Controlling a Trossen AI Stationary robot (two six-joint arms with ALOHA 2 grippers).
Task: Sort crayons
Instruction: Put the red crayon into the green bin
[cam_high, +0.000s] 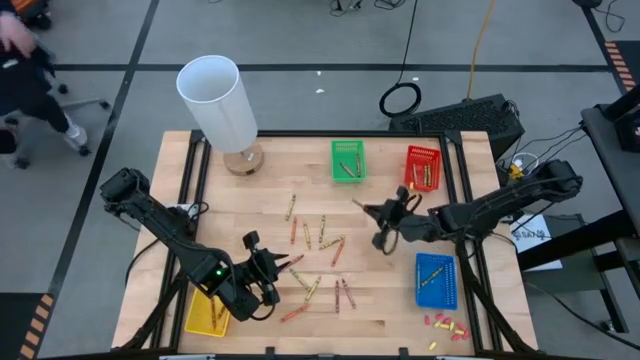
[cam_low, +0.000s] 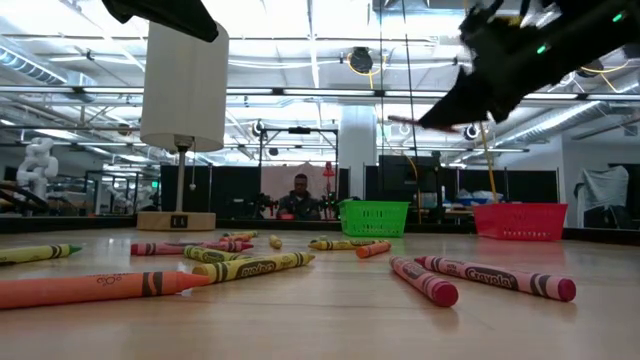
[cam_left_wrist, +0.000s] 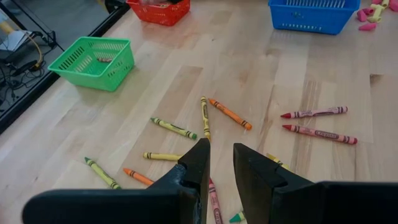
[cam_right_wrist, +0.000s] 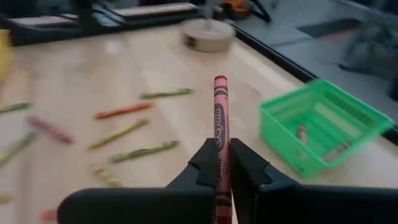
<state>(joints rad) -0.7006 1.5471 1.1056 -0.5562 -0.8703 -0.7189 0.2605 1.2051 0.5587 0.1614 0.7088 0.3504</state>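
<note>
Several crayons, red, orange and olive-yellow, lie flat and scattered on the middle of the wooden table. My right gripper hovers above the table right of centre, shut on a red crayon; a green basket stands ahead of it. My left gripper hangs over the near-left crayons, open, with nothing between its fingers; its fingertips point toward the table's middle. My right gripper pinches the red crayon's rear half between its two fingers. The crayon lies along the fingers, and its front half sticks out past the fingertips. The fingers come nearly level from the table's right side. The crayon is lifted clear of the table.
A green basket and a red basket stand at the far side, a blue basket at the near right, a yellow basket at the near left. A white lamp stands at the far left. Small stubby bits lie near the blue basket.
</note>
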